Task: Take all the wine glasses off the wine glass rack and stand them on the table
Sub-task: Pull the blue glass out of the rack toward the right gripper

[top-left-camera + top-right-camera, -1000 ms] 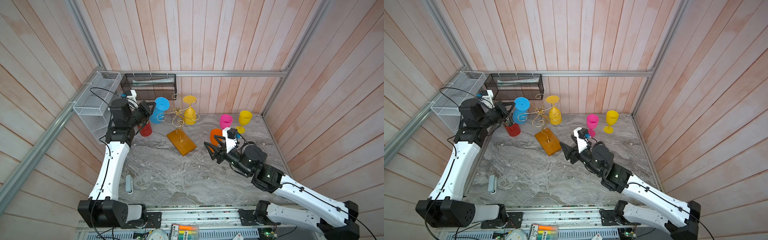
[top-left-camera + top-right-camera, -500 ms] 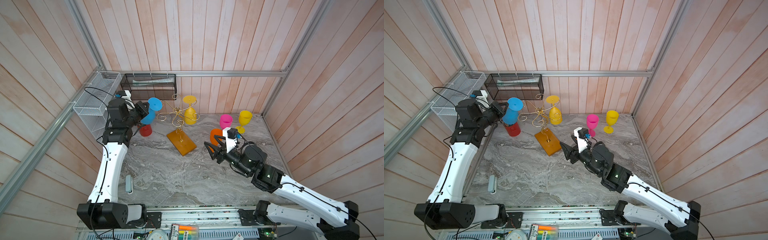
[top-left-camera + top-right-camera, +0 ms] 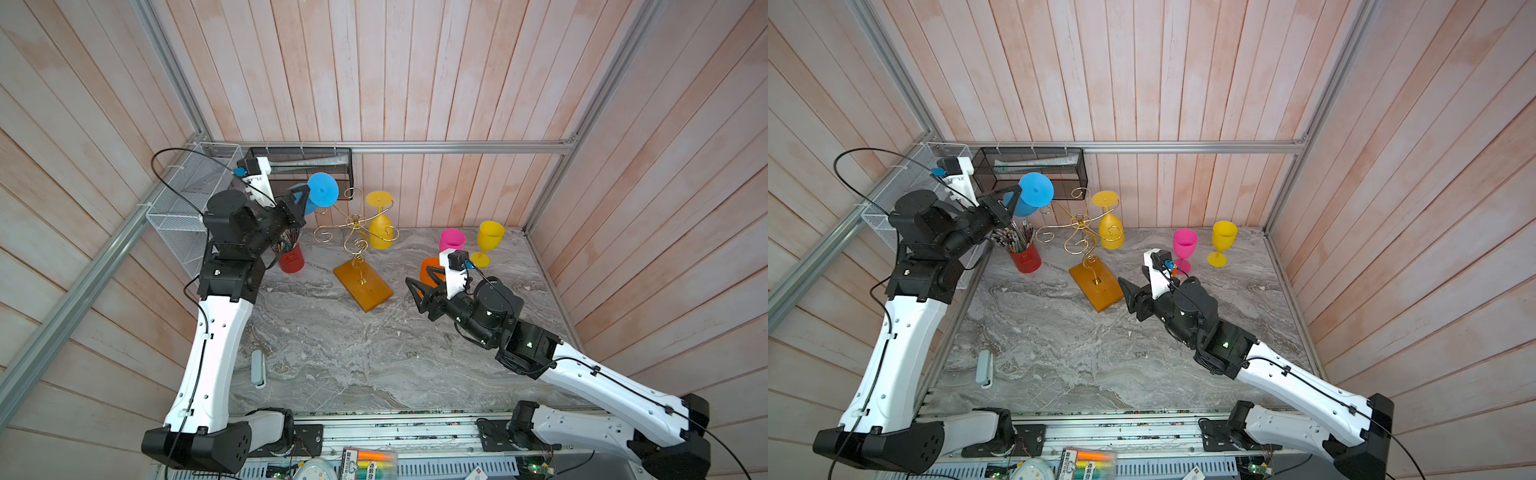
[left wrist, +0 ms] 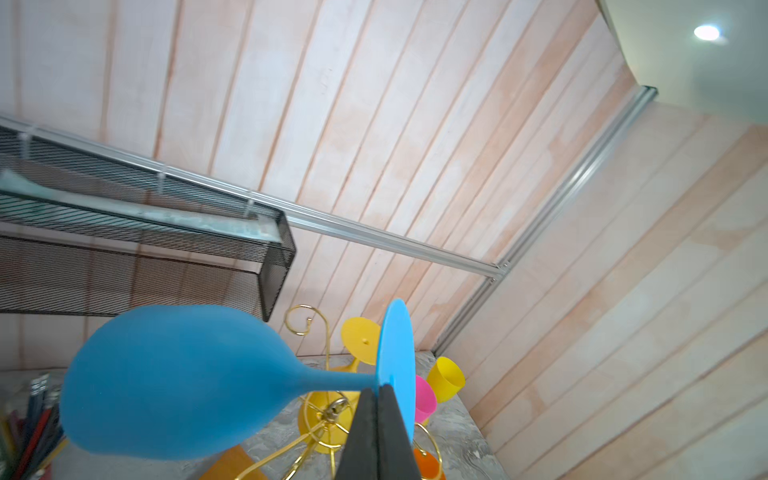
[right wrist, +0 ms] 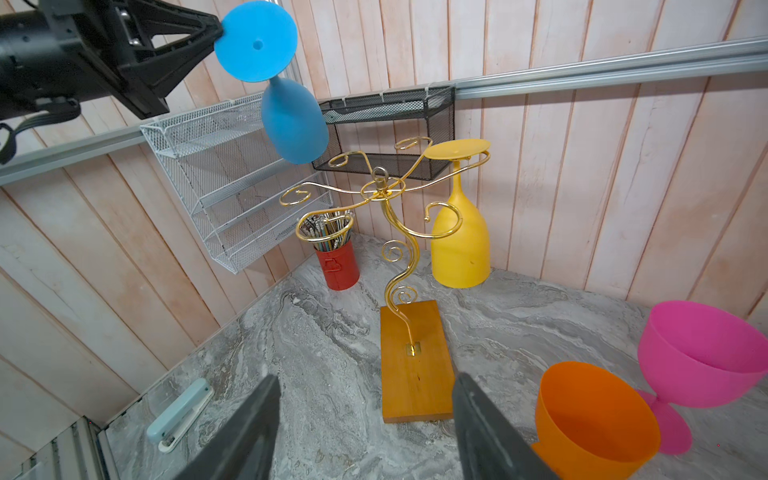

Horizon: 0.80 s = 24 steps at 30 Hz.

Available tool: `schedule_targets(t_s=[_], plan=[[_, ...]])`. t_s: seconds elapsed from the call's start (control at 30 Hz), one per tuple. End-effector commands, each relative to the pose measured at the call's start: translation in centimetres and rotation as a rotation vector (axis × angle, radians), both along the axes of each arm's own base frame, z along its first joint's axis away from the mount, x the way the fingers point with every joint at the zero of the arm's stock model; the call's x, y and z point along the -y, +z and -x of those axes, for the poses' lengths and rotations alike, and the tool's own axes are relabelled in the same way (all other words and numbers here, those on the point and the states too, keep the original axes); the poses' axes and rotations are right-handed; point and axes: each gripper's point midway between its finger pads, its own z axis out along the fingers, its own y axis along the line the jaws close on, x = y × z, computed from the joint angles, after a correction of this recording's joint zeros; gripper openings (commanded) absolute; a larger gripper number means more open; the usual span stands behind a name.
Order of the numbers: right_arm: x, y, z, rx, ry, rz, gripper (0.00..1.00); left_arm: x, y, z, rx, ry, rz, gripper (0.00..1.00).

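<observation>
The gold wire wine glass rack (image 3: 355, 232) (image 3: 1084, 232) (image 5: 380, 191) stands on its orange-brown wooden base (image 3: 363, 284). A yellow wine glass (image 3: 380, 235) (image 5: 459, 245) hangs upside down from one arm. My left gripper (image 3: 306, 189) (image 3: 1017, 191) (image 4: 379, 388) (image 5: 218, 29) is shut on the foot rim of a blue wine glass (image 3: 323, 189) (image 3: 1036, 190) (image 4: 166, 386) (image 5: 293, 120). It holds the glass in the air, up and left of the rack and free of its arms. My right gripper (image 3: 420, 279) (image 5: 365, 378) is open and empty, held up to the right of the base.
Pink (image 3: 451, 240), yellow (image 3: 489, 237) and orange (image 3: 428, 266) glasses stand upright at the back right. A red pot of pencils (image 3: 291, 259) sits left of the rack. White (image 3: 187, 195) and black (image 3: 299, 160) mesh baskets hang on the walls. A pale stapler (image 3: 257, 368) lies front left.
My left gripper has drawn the blue wine glass away from the rack's left arm and raised it. The right arm has moved slightly.
</observation>
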Motion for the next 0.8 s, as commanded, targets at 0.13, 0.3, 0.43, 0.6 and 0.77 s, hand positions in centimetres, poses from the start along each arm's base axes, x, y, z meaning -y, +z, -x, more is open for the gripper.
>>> schedule_targets(t_s=[0.13,0.3,0.43,0.6,0.77], plan=[[5.5,1.4,-2.2,-0.088,-0.176,-0.143,0.66,7.7,3.9,4.4,0.263,-0.263,-0.129,0.00],[10.4,1.1,-3.2,-0.150,-0.279,-0.259,0.64,13.0,3.9,7.3,0.360,-0.436,-0.184,0.00],[13.4,0.9,-3.4,-0.195,-0.350,-0.324,0.63,16.8,3.1,9.5,0.452,-0.522,-0.239,0.00],[17.7,1.2,-3.3,-0.228,-0.475,-0.334,0.63,21.9,0.2,11.4,0.542,-0.596,-0.377,0.00],[20.2,1.8,-3.2,-0.250,-0.527,-0.340,0.63,25.4,-3.5,12.4,0.637,-0.555,-0.503,0.00]])
